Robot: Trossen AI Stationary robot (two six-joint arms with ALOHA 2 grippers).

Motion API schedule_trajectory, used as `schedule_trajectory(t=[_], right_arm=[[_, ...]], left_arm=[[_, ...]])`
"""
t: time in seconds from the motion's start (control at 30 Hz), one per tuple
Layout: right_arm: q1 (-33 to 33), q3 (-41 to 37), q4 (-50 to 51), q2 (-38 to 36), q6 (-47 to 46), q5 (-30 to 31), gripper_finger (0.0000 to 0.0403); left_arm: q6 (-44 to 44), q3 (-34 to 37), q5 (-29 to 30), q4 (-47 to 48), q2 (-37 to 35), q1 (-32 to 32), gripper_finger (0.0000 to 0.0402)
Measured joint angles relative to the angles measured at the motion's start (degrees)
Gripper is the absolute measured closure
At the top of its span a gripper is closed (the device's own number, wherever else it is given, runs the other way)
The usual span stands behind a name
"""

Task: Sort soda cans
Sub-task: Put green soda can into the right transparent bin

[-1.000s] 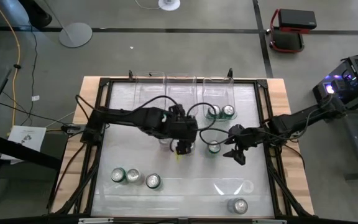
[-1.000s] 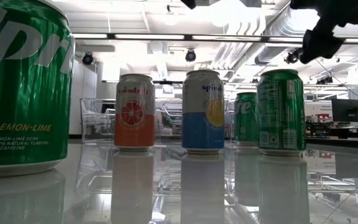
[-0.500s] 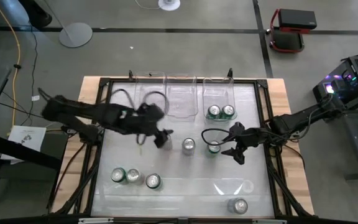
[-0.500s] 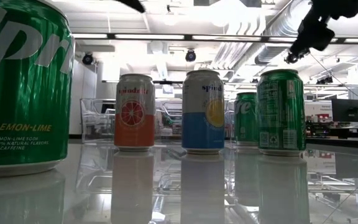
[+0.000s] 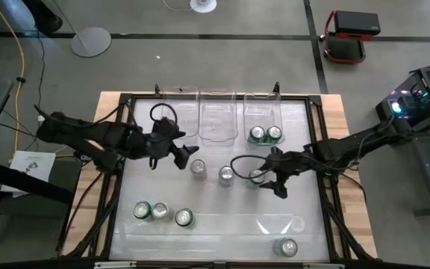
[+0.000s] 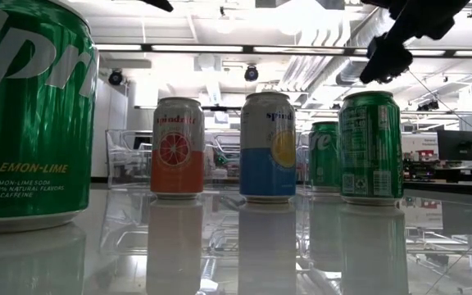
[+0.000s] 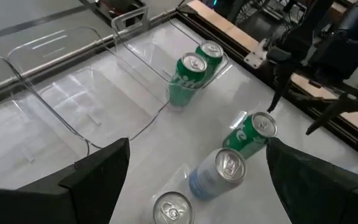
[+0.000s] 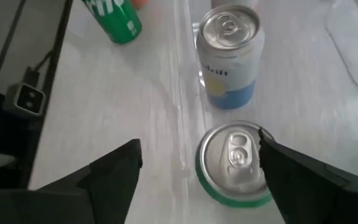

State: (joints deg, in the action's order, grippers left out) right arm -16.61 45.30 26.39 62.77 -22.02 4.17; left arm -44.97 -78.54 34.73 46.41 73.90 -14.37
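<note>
Three cans stand upright in a row mid-table: an orange-labelled can [image 5: 198,167] [image 6: 177,147], a blue-and-yellow can [image 5: 226,175] [image 7: 219,171] and a green can [image 5: 256,177] [image 8: 232,155]. Two more green cans [image 5: 265,134] stand in the right-hand clear bin. My right gripper [image 5: 275,179] [image 6: 388,57] is open and hovers above the green can, its fingers on either side of the can's top in the right wrist view. My left gripper [image 5: 181,152] is open, up off the table, left of the row.
Three clear bins [image 5: 216,116] line the far edge; the left and middle ones hold nothing. Three cans [image 5: 159,212] stand near the near-left corner, one looming large in the low view [image 6: 23,115]. A single can [image 5: 286,246] stands near-right. A black frame [image 5: 118,179] rims the table.
My left arm has drawn back from over the middle cans toward the table's left edge, uncovering the orange-labelled and blue-and-yellow cans, which stay where they were. My right gripper has shifted a little toward the table's left, closing in over the green can.
</note>
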Motion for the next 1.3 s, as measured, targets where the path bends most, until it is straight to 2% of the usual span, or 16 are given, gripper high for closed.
schedule_trajectory(t=[0.27,0.57,0.87,1.1,1.3], right_arm=[[1.9,0.0,-1.4,3.9,2.9,-2.5,0.0035],[2.5,0.0,-1.5,4.6,10.7,2.0,0.0033],[2.5,0.0,-1.1,11.8,13.1,1.7,0.0033],[2.5,0.0,-1.1,14.1,10.4,1.3,0.0040],[2.4,0.0,-0.9,13.3,9.1,0.8,0.0090]], left_arm=[[-1.4,0.0,-1.1,0.4,0.9,0.0,0.0049],[-1.4,0.0,-1.1,0.4,1.6,0.0,0.0049],[-1.9,0.0,-1.4,0.5,2.6,0.0,0.0049],[-2.0,0.0,-1.7,0.5,2.7,0.0,0.0049],[-1.9,0.0,-1.7,0.5,2.7,0.0,0.0049]])
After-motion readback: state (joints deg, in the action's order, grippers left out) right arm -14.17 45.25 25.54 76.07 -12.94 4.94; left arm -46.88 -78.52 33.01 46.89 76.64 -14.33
